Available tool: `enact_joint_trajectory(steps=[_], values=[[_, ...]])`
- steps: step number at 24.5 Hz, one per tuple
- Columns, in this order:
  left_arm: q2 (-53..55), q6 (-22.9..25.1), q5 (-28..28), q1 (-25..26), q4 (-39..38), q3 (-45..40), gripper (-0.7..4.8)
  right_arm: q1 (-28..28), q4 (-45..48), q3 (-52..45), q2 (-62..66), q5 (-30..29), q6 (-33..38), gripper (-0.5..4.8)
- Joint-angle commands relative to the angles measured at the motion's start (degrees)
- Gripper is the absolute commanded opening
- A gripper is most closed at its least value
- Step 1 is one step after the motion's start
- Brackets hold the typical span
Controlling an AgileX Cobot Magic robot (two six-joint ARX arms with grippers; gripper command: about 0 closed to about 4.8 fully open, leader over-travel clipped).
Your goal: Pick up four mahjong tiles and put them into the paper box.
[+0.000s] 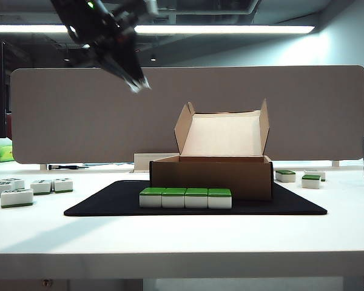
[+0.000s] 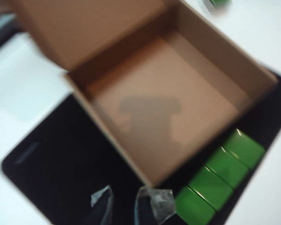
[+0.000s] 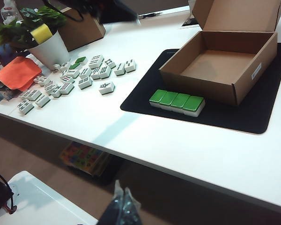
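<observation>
Four green-backed mahjong tiles [image 1: 185, 198] [image 2: 220, 180] [image 3: 177, 102] stand in a tight row on the black mat, just in front of the paper box [image 1: 212, 176] [image 3: 225, 70]. The box lid stands open, and its brown floor [image 2: 164, 103] is bare. My left gripper [image 1: 138, 83] [image 2: 126, 206] hangs high in the air, up and to the left of the box, blurred. Its fingers stand a little apart with nothing between them. My right gripper [image 3: 123, 202] is off the table's front edge, high up, with its fingertips pressed together and holding nothing.
A black mat [image 1: 97, 203] lies under the box and the row. Loose white-faced tiles [image 1: 15, 195] [image 3: 84, 77] are scattered on the left, and two green-backed ones [image 1: 303, 179] lie on the right. A potted plant [image 3: 47, 47] and a grey partition [image 1: 79, 115] stand behind.
</observation>
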Motion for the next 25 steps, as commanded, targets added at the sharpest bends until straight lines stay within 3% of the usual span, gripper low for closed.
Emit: enact_joint_trajectory(steps=[1,5,6,8,25], values=[[2.60,9.33,-0.22,-2.82,-3.48,0.15,0.83,0.02,0.55,0.20,-0.66,0.02,-0.17,-0.01],[6.19,20.00,-0.55,-6.10,-8.39,0.15,1.93,0.02,0.52,0.20,-0.66,0.02,-0.17,-0.01],[7.67,22.95,-1.70,-7.34,-10.14,0.15,2.52,0.02,0.52,0.20,-0.66,0.00,-0.17,-0.01],[9.77,24.55,-4.07,-8.70,-11.52,0.13,3.06,0.02,0.52,0.20,-0.66,0.02,-0.17,-0.01],[17.20,25.59,-6.64,-9.90,-7.32,0.09,3.10,0.02,0.52,0.20,-0.66,0.04,-1.29,-0.01]])
